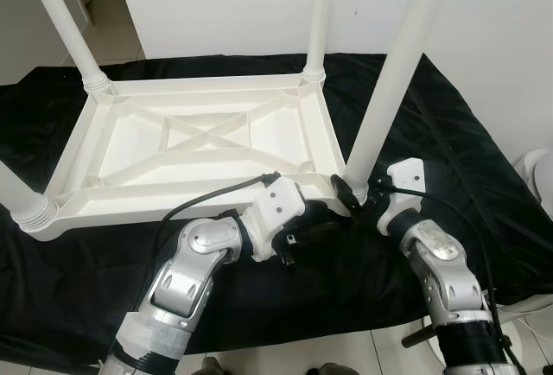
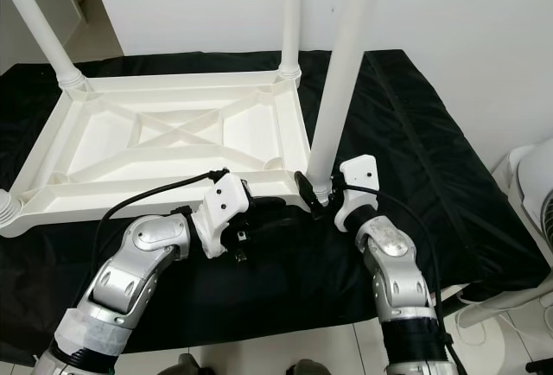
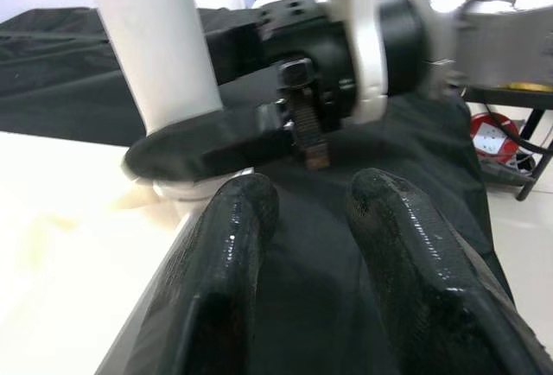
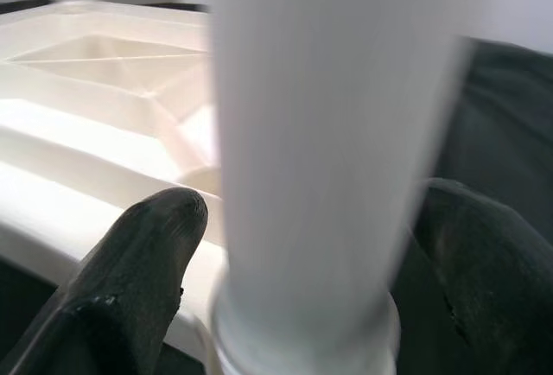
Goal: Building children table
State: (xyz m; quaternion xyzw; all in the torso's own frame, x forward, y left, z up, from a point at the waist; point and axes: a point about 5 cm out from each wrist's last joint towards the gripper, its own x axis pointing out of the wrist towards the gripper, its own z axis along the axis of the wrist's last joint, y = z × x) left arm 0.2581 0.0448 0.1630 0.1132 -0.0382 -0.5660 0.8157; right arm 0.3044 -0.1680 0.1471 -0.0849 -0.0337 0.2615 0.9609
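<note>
the upturned table top [image 1: 199, 146] lies on the cloth-covered desk [image 1: 449, 133], legs up. at its near right corner stands a leg [image 1: 389, 90], the right gripper [image 1: 352, 193] around its base. the left gripper [image 1: 324, 219] lies just beside, left of it.

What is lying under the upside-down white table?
A black cloth lies under the white table and spreads past its edges. What the cloth itself covers cannot be seen.

No text, label, brand, number or sign can be read anywhere.
</note>
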